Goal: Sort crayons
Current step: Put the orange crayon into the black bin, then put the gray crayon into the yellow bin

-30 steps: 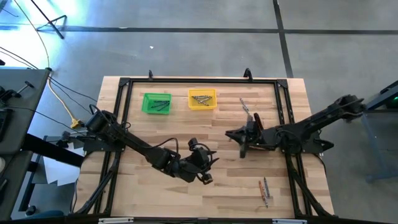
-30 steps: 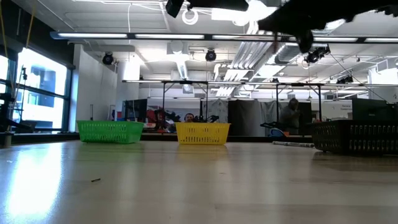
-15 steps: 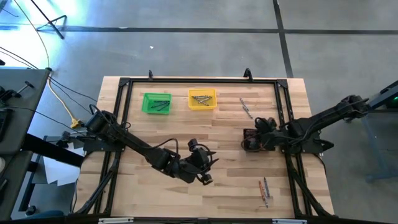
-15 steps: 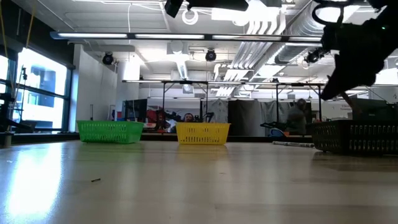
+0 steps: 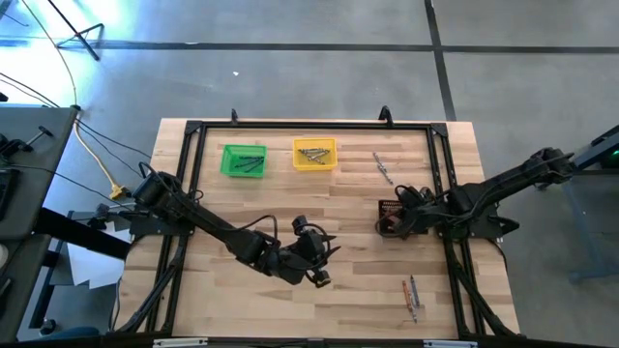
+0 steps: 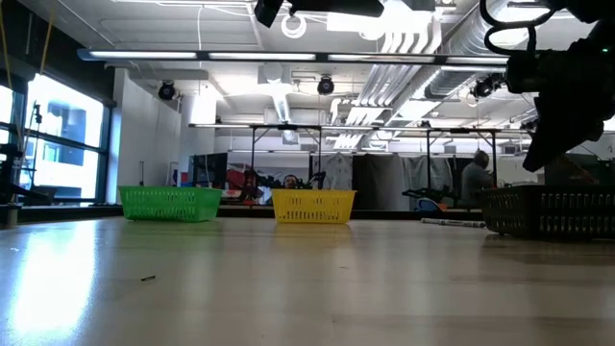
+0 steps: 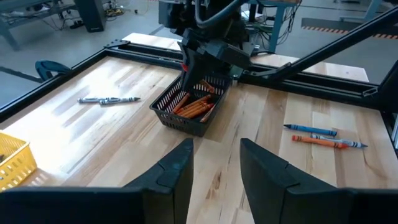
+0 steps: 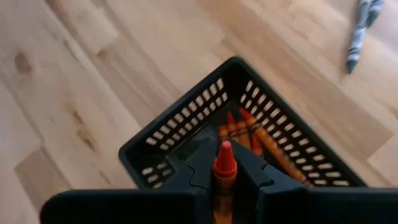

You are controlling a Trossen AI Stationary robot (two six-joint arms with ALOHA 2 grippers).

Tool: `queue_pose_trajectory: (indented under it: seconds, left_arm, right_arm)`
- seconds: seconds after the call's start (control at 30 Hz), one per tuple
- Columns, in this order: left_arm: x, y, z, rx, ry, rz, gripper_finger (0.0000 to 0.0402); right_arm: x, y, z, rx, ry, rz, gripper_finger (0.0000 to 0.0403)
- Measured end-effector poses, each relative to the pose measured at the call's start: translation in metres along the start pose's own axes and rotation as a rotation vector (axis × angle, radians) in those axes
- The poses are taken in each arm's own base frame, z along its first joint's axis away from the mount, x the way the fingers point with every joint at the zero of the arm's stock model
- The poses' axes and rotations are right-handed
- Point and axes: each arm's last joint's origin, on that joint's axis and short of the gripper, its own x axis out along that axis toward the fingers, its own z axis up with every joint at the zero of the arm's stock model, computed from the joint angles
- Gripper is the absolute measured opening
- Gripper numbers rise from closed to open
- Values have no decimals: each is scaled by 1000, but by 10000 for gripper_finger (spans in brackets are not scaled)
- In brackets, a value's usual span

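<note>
Green bin [image 5: 243,160] and yellow bin [image 5: 314,154] sit at twelve o'clock on the wooden counter [image 5: 232,208]; black bin [image 5: 389,215] toward three.

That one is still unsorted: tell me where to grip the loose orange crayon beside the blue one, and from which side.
Grip the orange crayon at mid-length, straight down from above, fingers across its thin body. It lies flat on the table, so only its long sides offer a hold. The blue crayon lies close alongside, so a narrow opening seems wise.
</note>
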Motion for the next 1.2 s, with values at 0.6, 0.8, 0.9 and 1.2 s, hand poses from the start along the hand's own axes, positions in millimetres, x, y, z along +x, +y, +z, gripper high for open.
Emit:
queue_pose_trajectory:
  seconds: [0.6,0.8,0.9,1.2]
  left_arm:
    - [0,1,-1,13,11,6,115]
    - [1,2,-3,32,27,14,115]
    - [1,3,-4,59,37,17,115]
    - [-2,17,-1,188,52,158,115]
  right_arm:
    - [-7,2,3,-69,68,37,68]
    - [-41,12,31,-120,-68,7,68]
    - [-54,14,46,-184,-142,-8,68]
    - [-49,-4,83,-227,-192,-95,68]
